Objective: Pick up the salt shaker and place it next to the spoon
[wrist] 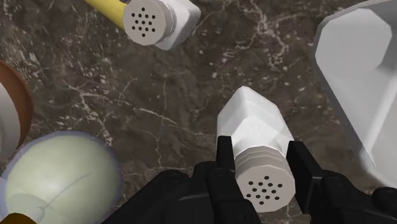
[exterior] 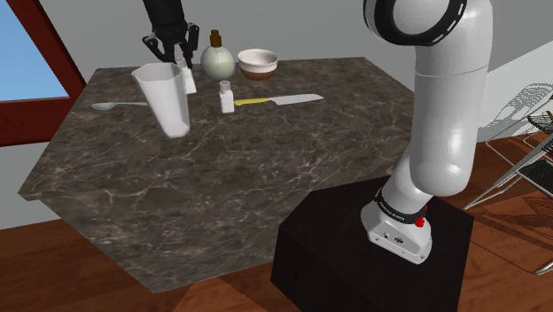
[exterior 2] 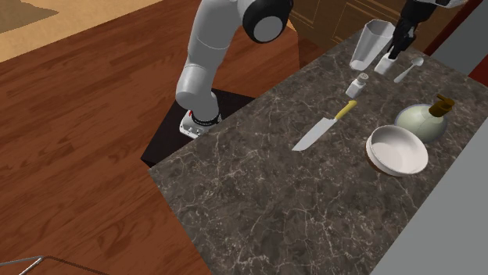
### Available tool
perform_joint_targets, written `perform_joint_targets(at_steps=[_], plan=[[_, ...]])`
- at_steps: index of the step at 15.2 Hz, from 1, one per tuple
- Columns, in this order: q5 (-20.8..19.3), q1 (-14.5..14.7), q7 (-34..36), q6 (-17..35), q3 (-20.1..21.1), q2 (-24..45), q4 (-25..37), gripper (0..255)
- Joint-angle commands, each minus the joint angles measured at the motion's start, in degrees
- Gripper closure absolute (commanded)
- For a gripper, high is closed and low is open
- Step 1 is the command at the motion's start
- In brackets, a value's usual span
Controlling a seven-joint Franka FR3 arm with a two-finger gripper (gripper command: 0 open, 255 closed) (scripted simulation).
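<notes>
Two white shakers stand on the dark marble table (exterior: 221,195). One salt shaker (wrist: 254,133) stands just behind the tall white cup (exterior: 164,97), and my gripper (wrist: 262,167) is shut on its perforated cap, a black finger pressed to each side. Its base seems to be at the tabletop. From the shoulder view the gripper (exterior: 182,60) comes straight down at the table's far side, the shaker (exterior: 189,81) half hidden by the cup. The spoon (exterior: 115,105) lies on the cup's other side, toward that view's left. The second shaker (exterior: 227,96) stands by the knife's yellow handle.
A yellow-handled knife (exterior: 275,100) lies to the right of the second shaker in the shoulder view. To the right of the gripper there are a round pale-green bottle (exterior: 217,60) and a white bowl (exterior: 257,62). The cup (wrist: 362,76) stands very near one finger.
</notes>
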Motion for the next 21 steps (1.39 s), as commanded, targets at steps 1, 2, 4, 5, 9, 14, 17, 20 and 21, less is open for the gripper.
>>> perform_joint_targets(at_steps=[1,2,4,5,9,14,17,20,21], plan=[[0.0,-0.2,0.2,1.7,0.0,0.0,-2.0,255],[0.1,-0.4,0.4,2.6,0.0,-0.2,-3.0,255],[0.1,-0.6,0.6,4.2,0.0,-0.5,-5.0,255],[0.1,-0.7,0.7,5.1,-0.1,-0.6,-5.9,255],[0.3,-0.7,0.9,7.5,-0.6,-0.9,-8.6,255],[0.9,0.4,0.6,7.6,-2.0,-1.0,-8.6,255],[1.9,0.1,0.5,8.9,-2.4,-4.1,-12.7,0],[0.8,1.4,0.7,6.4,-2.7,0.2,-6.1,0],[1.1,1.2,1.2,7.4,-2.5,-1.8,-9.1,0]])
